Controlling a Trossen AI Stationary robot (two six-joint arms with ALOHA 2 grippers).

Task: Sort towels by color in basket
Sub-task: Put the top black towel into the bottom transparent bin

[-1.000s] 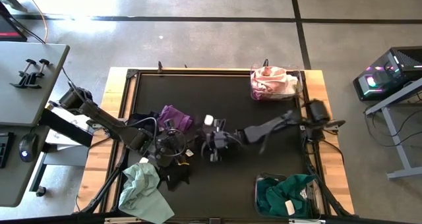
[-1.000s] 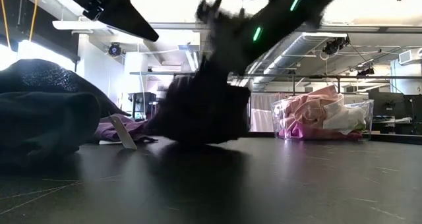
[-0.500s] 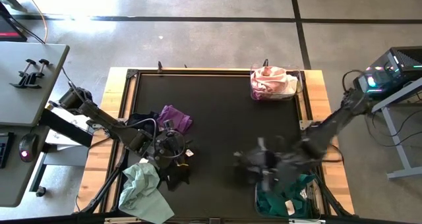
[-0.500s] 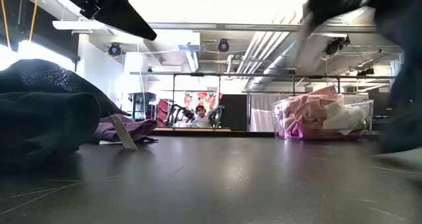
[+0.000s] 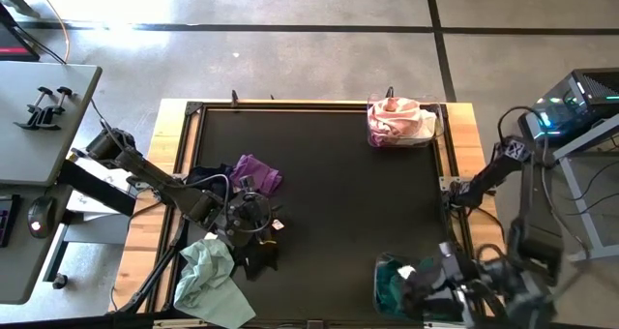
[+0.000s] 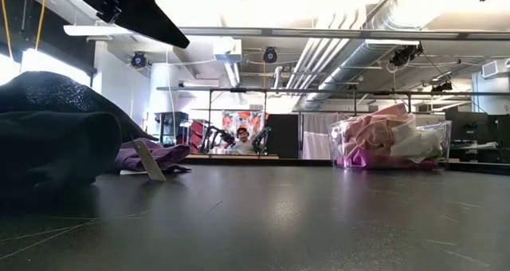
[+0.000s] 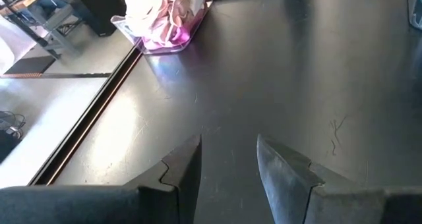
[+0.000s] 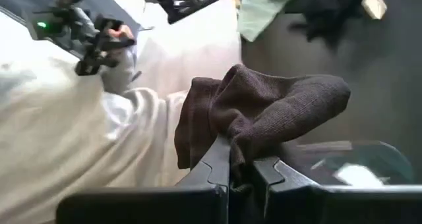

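Observation:
My right gripper (image 5: 432, 288) hovers over the clear basket of teal towels (image 5: 398, 286) at the table's near right, shut on a dark towel (image 8: 264, 112). My left gripper (image 5: 255, 213) waits open (image 7: 227, 148) low over the table's left middle, touching nothing. Around it lie a purple towel (image 5: 257, 171), a black towel (image 5: 255, 261) and a pale mint towel (image 5: 205, 271) that hangs over the near edge. A second clear basket (image 5: 402, 123) at the far right holds pink and white towels. In the low view a dark heap (image 6: 48, 135) fills the left side. My right gripper pinches a bunched fold (image 8: 239, 145) of the dark towel between its two fingers, several layers together. The towel is lifted clear and bulges out past the fingertips. The fingers themselves hide how far back it reaches.
Bare black tabletop (image 5: 338, 184) lies between the towel pile and the two baskets. A wooden frame (image 5: 474, 155) borders the table. A desk (image 5: 39, 116) stands off the left side, and computer gear (image 5: 571, 106) stands off the right.
My right gripper, shut on the dark towel, has swung fast from the table's middle toward the near right edge. It lifted the towel clear and carried it over the teal basket. The left arm has kept still.

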